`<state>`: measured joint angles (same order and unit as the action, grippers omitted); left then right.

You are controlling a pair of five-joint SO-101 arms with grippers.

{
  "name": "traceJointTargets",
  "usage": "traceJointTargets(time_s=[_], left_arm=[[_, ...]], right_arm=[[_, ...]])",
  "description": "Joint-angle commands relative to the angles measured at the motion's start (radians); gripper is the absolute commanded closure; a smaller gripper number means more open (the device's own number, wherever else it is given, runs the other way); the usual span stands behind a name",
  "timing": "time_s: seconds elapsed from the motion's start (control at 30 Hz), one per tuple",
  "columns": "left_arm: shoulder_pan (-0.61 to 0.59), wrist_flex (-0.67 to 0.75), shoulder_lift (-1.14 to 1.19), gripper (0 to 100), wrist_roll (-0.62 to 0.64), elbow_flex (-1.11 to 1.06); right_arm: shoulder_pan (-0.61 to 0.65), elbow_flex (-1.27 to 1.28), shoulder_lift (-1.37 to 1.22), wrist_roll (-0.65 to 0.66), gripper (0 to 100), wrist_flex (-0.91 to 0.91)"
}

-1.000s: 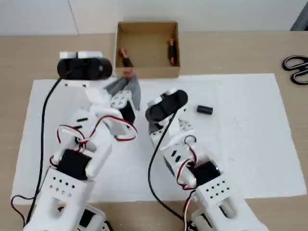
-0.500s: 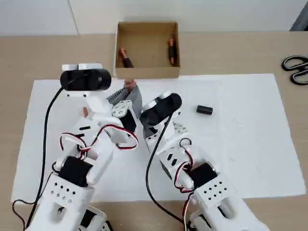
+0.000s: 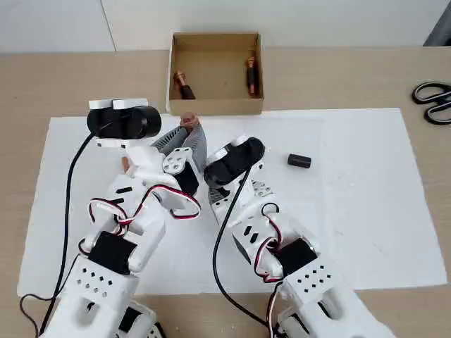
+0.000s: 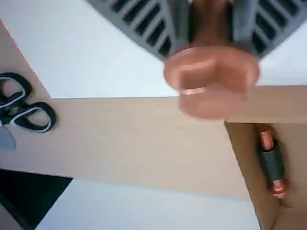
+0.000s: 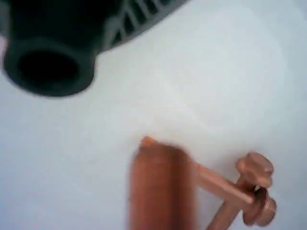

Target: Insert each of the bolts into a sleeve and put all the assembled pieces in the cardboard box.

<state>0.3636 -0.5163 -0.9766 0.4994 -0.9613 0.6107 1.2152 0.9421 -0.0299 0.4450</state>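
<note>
My left gripper (image 3: 187,132) is shut on a copper bolt (image 3: 187,120), head up, just in front of the cardboard box (image 3: 214,106). In the left wrist view the bolt head (image 4: 211,79) sticks out between the grey fingers (image 4: 144,21). My right gripper (image 5: 57,33) is shut on a black sleeve (image 5: 48,64), its open bore showing, close beside the left gripper. Two assembled pieces (image 3: 183,84) (image 3: 251,76) lie in the box. A loose black sleeve (image 3: 299,160) lies on the paper to the right. Loose bolts (image 5: 249,191) lie on the paper below the held sleeve.
White paper (image 3: 366,204) covers the table's middle. Another copper bolt (image 3: 125,164) lies by the left arm. Scissors (image 3: 433,98) rest at the far right edge, also scissors (image 4: 24,108) in the left wrist view. The arms' wrists stand close together.
My left gripper has drawn back from the box's front wall with the bolt in it. The right arm has shifted left, closer to the left gripper.
</note>
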Motion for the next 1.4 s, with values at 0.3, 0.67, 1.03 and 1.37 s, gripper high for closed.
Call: traceJointTargets(time_s=[0.3, 0.67, 1.03, 1.37], left_arm=[[-0.057, -0.173, -0.149, 99, -0.061, 0.022], [-0.057, -0.023, -0.158, 99, -0.063, -0.059], [-0.051, 0.104, -0.158, 99, -0.063, -0.143], [-0.049, 0.104, -0.164, 99, -0.034, -0.147]], right_arm=[[-0.005, 0.025, 0.133, -0.006, 99.5, -0.018], [-0.004, 0.046, 0.180, -0.006, 99.5, 0.027], [0.042, 0.048, 0.182, -0.008, 99.5, 0.028], [0.079, 0.049, 0.182, -0.008, 99.5, 0.028]])
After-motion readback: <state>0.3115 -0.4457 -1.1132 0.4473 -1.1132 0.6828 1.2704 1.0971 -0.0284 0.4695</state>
